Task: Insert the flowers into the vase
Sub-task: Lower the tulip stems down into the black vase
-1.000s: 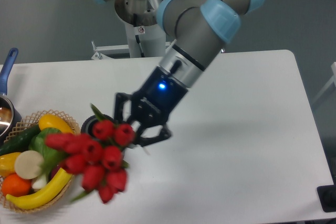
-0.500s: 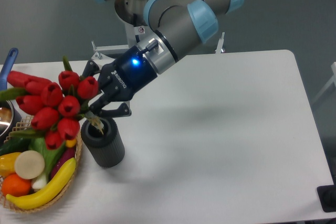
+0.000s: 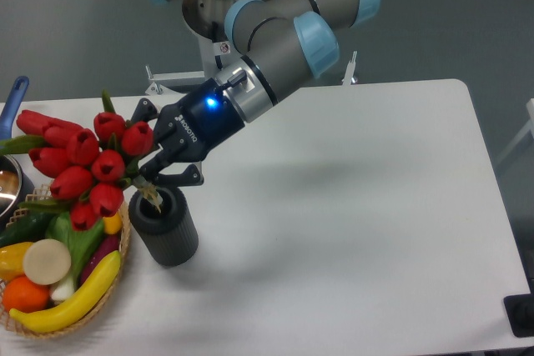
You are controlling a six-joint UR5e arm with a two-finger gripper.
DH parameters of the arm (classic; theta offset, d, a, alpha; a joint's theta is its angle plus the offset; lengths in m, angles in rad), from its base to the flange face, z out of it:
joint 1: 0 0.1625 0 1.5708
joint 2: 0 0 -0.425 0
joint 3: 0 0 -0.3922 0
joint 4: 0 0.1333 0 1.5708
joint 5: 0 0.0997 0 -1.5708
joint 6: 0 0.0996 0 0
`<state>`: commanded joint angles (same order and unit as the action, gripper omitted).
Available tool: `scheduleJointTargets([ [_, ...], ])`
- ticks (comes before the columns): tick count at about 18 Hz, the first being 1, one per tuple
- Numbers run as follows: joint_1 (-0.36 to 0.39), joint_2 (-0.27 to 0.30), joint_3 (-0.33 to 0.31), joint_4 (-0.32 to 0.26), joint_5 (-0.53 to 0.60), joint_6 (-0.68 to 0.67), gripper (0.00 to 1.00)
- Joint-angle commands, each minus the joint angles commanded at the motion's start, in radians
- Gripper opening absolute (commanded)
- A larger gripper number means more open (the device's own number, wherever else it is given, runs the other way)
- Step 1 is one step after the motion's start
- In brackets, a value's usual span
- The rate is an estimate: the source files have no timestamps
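The gripper (image 3: 150, 174) is clamping the flowers (image 3: 79, 166) by their stems, blooms fanning out left of it, stem ends poised over the vase (image 3: 164, 226) just below.

wicker basket (image 3: 117, 268) of produce, white table (image 3: 375, 231)

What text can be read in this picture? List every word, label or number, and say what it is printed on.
"ROBOTIQ": white letters on the black body of the gripper, small, only just legible.
A small sticker with red marking on the robot base: too small and blurred to read.
No text shows on the vase, the flowers or the basket.
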<state>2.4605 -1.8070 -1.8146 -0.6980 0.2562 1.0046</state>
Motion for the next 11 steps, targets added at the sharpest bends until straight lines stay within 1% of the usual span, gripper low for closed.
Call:
scheduleJointTargets([
  [1, 0.002, -0.011, -0.008, 0.0, 0.0, 0.018, 0.03],
  [3, 0.002, -0.028, -0.018, 0.0, 0.0, 0.052, 0.05],
  [5, 0.0, -0.041, -0.026, 0.0, 0.003, 0.058, 0.06],
  [8, 0.0, -0.049, -0.049, 0.0, 0.006, 0.091, 0.09],
  [11, 0.0, -0.069, -0.069, -0.002, 0.012, 0.136, 0.15],
])
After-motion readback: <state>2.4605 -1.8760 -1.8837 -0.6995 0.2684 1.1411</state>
